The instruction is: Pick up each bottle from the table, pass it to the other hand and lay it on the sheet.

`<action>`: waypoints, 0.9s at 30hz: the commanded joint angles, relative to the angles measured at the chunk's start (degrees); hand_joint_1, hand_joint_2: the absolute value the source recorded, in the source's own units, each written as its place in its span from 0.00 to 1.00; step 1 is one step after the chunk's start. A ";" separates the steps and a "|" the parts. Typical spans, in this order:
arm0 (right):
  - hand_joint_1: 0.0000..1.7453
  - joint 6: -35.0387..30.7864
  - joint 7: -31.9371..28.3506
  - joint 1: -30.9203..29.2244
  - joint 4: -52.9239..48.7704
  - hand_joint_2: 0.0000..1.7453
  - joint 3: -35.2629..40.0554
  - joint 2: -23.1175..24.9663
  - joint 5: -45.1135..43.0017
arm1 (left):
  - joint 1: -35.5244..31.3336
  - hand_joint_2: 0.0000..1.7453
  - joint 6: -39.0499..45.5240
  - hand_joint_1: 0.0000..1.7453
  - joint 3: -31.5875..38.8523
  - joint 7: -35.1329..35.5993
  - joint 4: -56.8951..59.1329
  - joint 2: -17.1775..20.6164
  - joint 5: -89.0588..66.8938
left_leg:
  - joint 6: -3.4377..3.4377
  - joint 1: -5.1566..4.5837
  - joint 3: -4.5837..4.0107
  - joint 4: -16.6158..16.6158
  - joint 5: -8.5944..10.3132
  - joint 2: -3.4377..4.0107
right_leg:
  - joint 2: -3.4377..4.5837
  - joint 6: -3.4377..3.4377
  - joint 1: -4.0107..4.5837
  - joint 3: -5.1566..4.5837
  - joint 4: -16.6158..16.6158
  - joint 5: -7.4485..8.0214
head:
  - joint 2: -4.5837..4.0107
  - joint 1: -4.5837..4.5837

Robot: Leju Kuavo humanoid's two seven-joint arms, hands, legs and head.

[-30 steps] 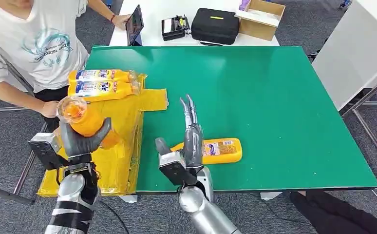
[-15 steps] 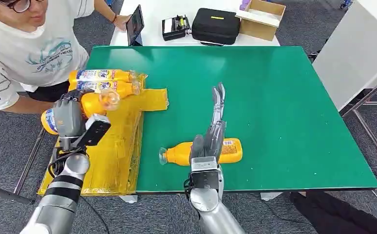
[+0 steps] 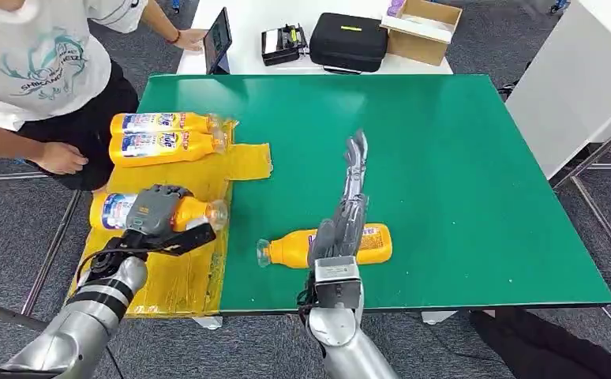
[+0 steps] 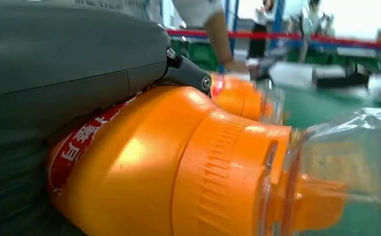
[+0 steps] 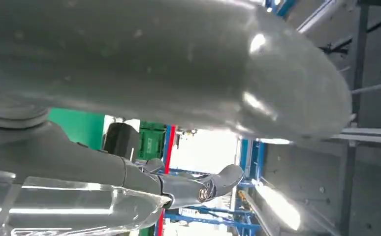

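- The left hand (image 3: 154, 210) is wrapped over an orange detergent bottle (image 3: 194, 213), which is gripped around its body and held lying down low over the yellow sheet (image 3: 178, 278); whether it already rests on the sheet cannot be told.
- In the left wrist view the held bottle's orange shoulder (image 4: 178, 162) and clear cap are seen close up under the grey hand cover.
- The held bottle's long axis is seen to run across the sheet, cap toward the desk's middle, parallel to the two bottles already laid (image 3: 164, 136) at the sheet's far end.
- The right hand (image 3: 348, 209) is held empty with its fingers stretched out straight and pointing mostly upward, over the green desk (image 3: 460, 158).
- One more bottle (image 3: 373, 243) is left on the desk, lying on its side just under and beside the right hand, long axis crosswise, cap toward the sheet.
- The right hand is judged the nearer for that pickup; a downward reach with the fingers closed across the body would be called for.
- A person (image 3: 42, 71) is seen standing by the sheet's far corner.
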 commanded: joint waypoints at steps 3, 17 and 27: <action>0.00 3.33 -0.56 -1.68 6.44 0.00 0.56 -1.41 -1.67 | -2.54 1.00 -8.25 1.00 -4.47 -4.18 8.42 3.58 0.87 | 0.02 0.05 0.17 -0.02 -0.05 0.09 | 0.04 -0.13 0.08 0.18 -0.08 -0.01 | 0.00 0.00; 0.00 4.88 -0.72 -1.71 7.75 0.00 0.14 -0.68 -1.63 | -1.43 1.00 -14.71 0.76 -3.34 -5.13 8.19 3.56 4.76 | 0.04 0.09 0.56 -0.04 -0.20 0.23 | 0.12 -0.28 0.16 0.59 -0.14 -0.11 | 0.00 0.00; 0.00 5.65 -0.77 -2.00 9.10 0.00 0.33 -0.35 -1.53 | -0.59 0.00 -21.45 0.00 -2.77 -7.42 8.24 4.25 8.52 | 0.02 0.00 0.44 -0.09 -0.07 0.08 | 0.07 -0.14 0.03 0.48 -0.11 -0.04 | 0.00 0.00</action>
